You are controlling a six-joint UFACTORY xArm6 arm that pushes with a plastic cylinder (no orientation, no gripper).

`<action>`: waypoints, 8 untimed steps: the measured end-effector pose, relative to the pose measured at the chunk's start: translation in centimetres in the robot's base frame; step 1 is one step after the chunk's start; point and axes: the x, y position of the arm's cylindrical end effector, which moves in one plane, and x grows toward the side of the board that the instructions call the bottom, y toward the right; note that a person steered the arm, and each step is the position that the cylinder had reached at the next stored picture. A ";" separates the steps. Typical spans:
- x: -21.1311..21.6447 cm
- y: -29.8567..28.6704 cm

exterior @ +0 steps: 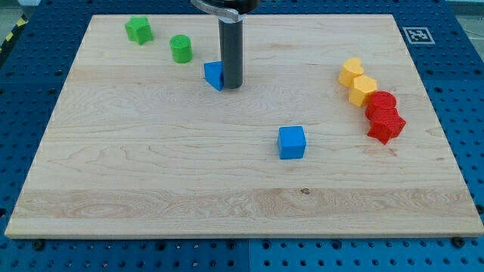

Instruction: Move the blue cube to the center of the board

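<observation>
Nearest the bottom of the frame the wooden board [151, 204] is bare. A little down and right of the middle sits the blue cube [292, 142], standing alone with nothing touching it. That is the block I must bring to the middle, and I think it is already quite near there, only a bit low and right.

Further up, my tip [231, 85] rests on the board in the upper middle, right against a second blue block [215, 75], which sits on its left side. I have no fingers to open or shut, just this rod.

To do it well, I think I should lift away from that small blue block, go round to the lower right of the cube, and give a short, slow push up and left.

On the right are two yellow blocks [357, 81] and two red blocks [384, 115] in a close row. Farthest, upper left, stand a green cylinder [181, 49] and a green star-like block [139, 29].
</observation>
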 end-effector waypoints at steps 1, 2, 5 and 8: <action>2.2 2.3; 5.6 2.3; 17.5 8.2; 11.4 7.4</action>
